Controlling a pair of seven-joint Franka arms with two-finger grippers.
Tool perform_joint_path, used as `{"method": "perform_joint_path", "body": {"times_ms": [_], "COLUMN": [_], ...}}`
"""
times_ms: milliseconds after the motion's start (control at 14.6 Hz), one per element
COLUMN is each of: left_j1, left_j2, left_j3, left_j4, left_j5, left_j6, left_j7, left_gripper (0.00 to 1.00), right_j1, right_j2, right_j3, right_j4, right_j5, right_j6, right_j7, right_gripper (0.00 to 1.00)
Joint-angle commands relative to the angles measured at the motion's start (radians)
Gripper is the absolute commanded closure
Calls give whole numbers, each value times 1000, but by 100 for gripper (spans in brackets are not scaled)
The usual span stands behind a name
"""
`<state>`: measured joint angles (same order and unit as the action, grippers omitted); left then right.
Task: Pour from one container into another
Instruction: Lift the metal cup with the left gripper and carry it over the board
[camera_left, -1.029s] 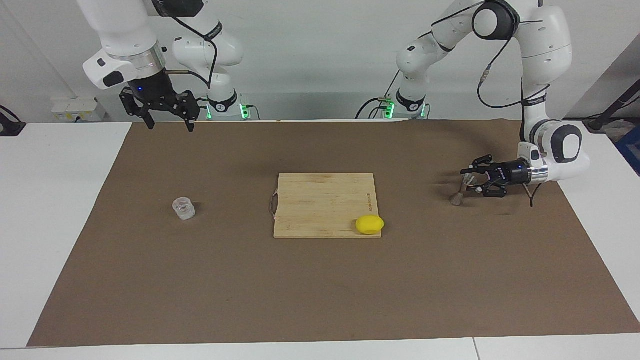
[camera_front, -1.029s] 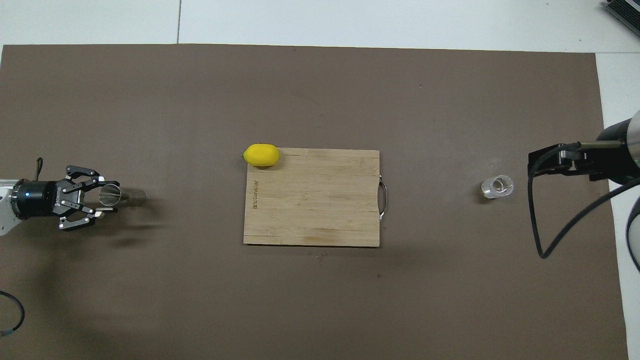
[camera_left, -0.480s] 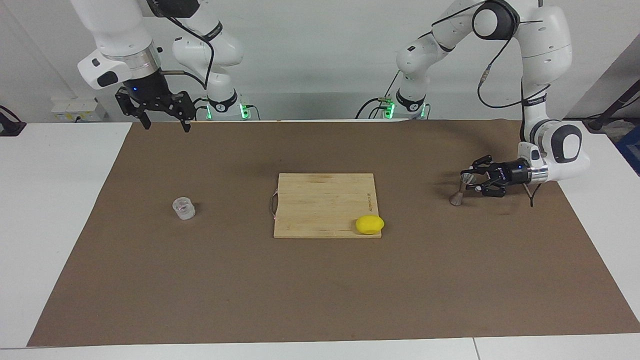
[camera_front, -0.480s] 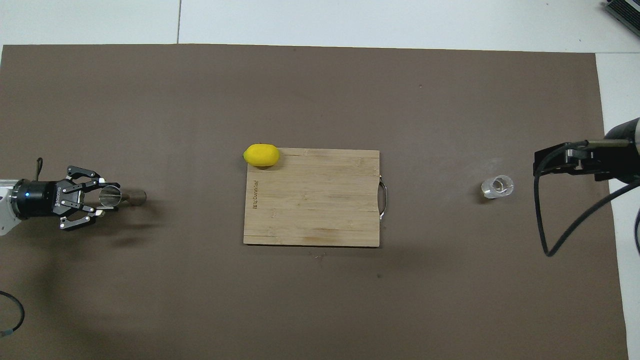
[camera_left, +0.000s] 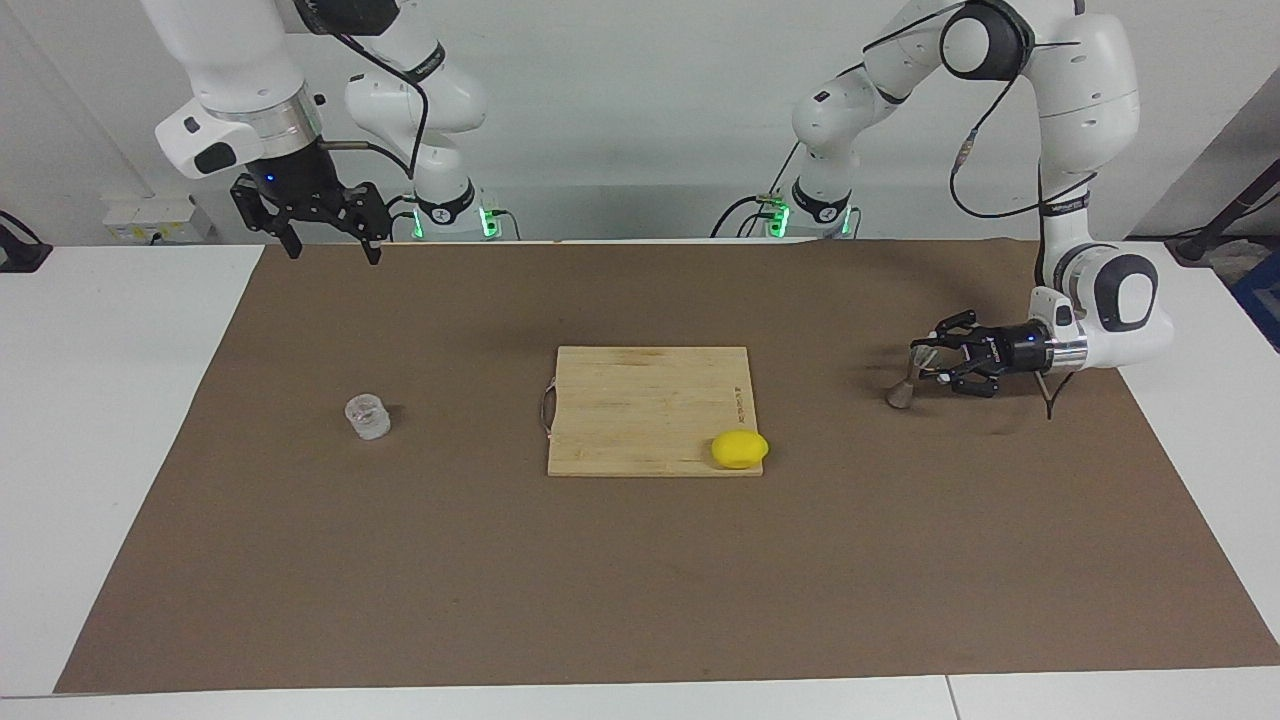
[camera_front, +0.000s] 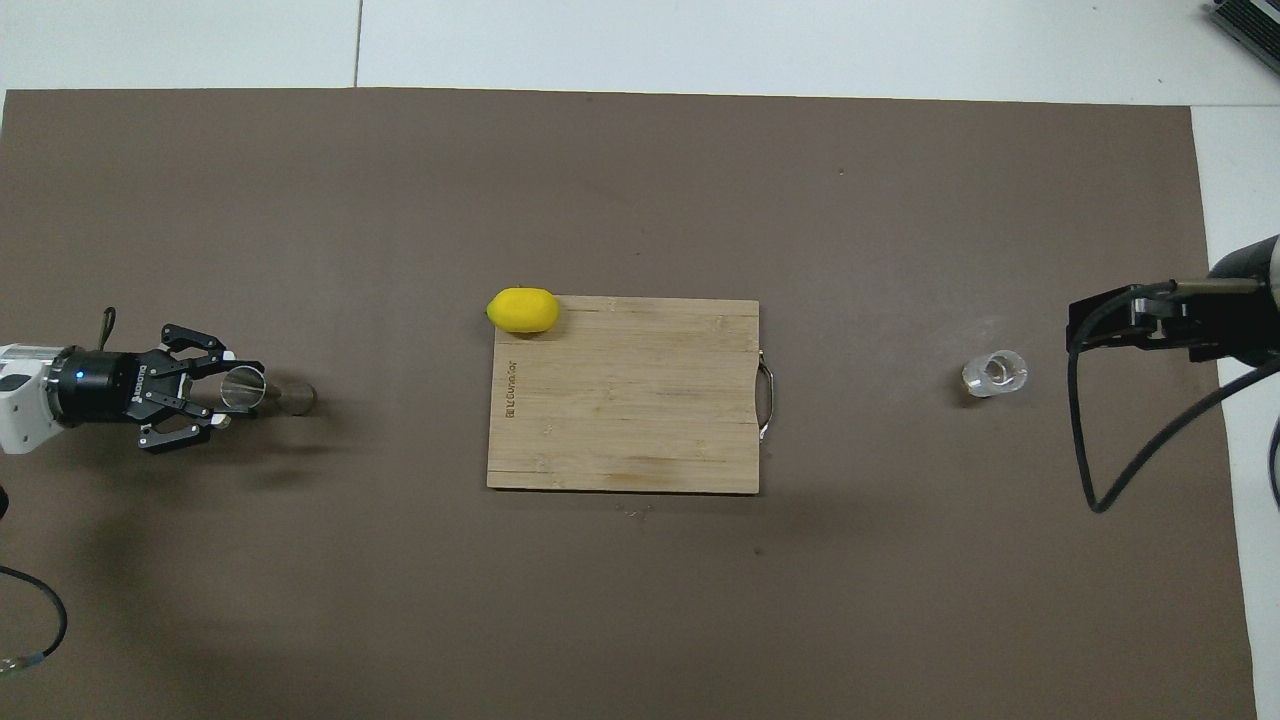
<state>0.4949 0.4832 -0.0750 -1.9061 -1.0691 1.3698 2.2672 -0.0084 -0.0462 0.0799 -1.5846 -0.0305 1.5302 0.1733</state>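
The clear glass cup (camera_left: 367, 417) stands upright on the brown mat toward the right arm's end; it also shows in the overhead view (camera_front: 995, 373). The silver jigger (camera_left: 901, 385) is upright, its lower cone at the mat, toward the left arm's end; the overhead view shows its open mouth (camera_front: 248, 390). My left gripper (camera_left: 922, 360) lies level and low and is shut on the jigger's upper cone; it also shows in the overhead view (camera_front: 232, 396). My right gripper (camera_left: 328, 248) hangs open and empty, high over the mat's end on the right arm's side, well away from the cup.
A bamboo cutting board (camera_left: 640, 400) with a metal handle lies mid-table, also in the overhead view (camera_front: 640, 420). A yellow lemon (camera_left: 739, 449) sits at the board's corner farther from the robots (camera_front: 522, 310). White tabletop (camera_left: 110, 400) borders the mat.
My left gripper has slid a little toward the cutting board with the jigger in it. My right gripper hardly moved, then held still.
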Motion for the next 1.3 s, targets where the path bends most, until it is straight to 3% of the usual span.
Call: {"method": "perform_joint_path", "body": {"times_ms": [0, 412, 755, 1235], "left_j1": [-61, -183, -274, -449], "left_j2": [-5, -17, -99, -173], "left_j3": [11, 12, 11, 9], "left_j4": [10, 6, 6, -57], "left_j5": [-44, -135, -221, -351], "left_j6": [-20, -3, 0, 124], "left_j7": [-34, -69, -182, -192], "left_gripper": [59, 59, 59, 59], "right_j1": [-13, -13, -13, -13], "right_j2": [-26, -26, -26, -26], "right_j3": [6, 6, 6, 6], "right_j4": [-28, -28, -29, -28], "right_j5": [1, 1, 1, 1], "right_j6": [8, 8, 8, 8], "right_j7": [-15, -15, -15, -15], "right_gripper": [1, 1, 1, 1]}}
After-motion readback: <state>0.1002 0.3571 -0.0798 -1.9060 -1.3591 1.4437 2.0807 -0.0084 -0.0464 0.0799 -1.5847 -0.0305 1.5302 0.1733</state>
